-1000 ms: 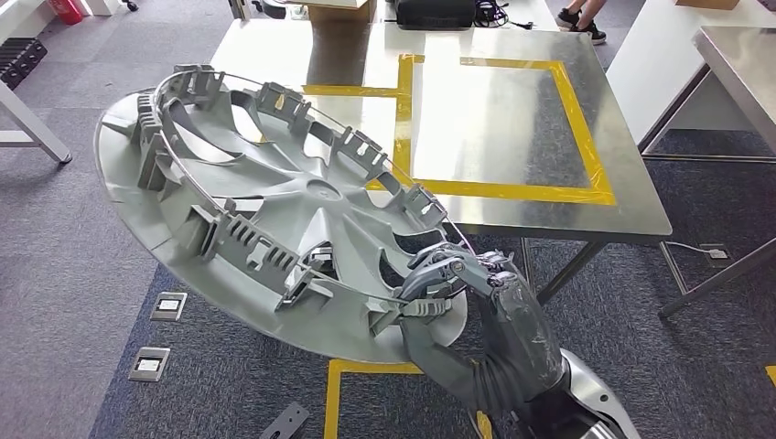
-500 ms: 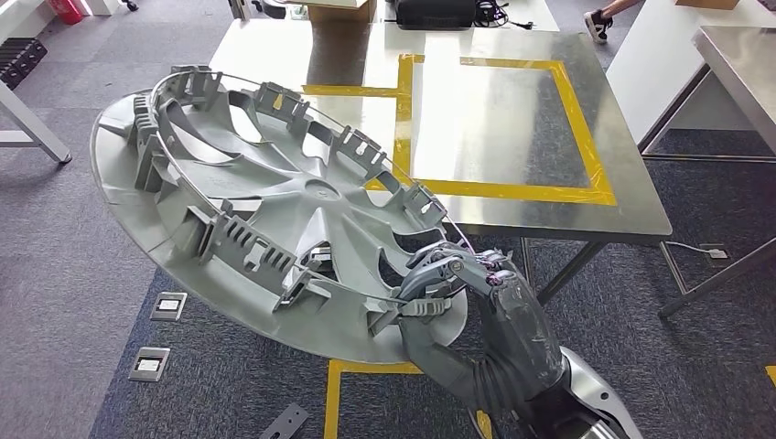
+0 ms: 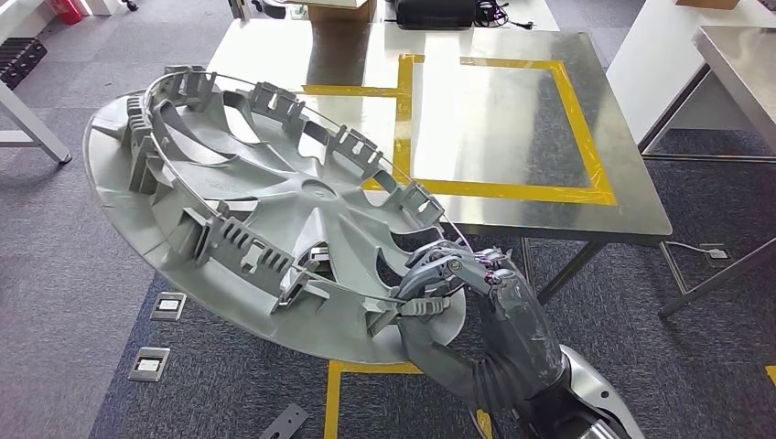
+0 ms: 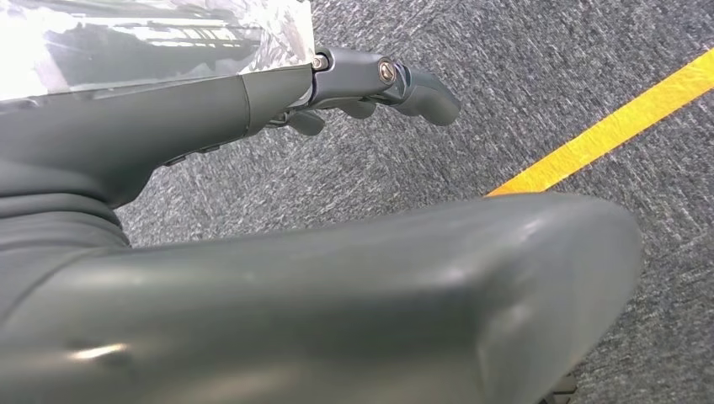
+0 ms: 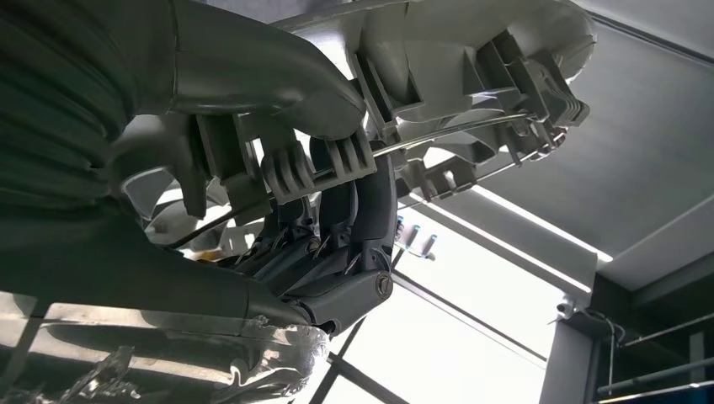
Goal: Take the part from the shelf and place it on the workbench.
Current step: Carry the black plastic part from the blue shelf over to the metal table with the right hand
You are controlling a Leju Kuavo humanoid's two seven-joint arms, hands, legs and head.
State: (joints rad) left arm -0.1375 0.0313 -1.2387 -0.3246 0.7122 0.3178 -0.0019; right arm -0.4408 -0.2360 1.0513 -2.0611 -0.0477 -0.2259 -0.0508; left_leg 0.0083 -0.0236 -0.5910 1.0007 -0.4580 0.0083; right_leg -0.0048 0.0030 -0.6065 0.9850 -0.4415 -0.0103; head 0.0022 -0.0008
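Grey carpet under wheel cover (tilted), rim clamped in right hand.

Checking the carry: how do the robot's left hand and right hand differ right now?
The right robot hand grips the grey wheel cover at its near rim, fingers curled around a clip; the left robot hand holds nothing. The right robot hand is raised beside the metal workbench; the left robot hand hangs over grey carpet near a yellow line. Both share dark fingers.
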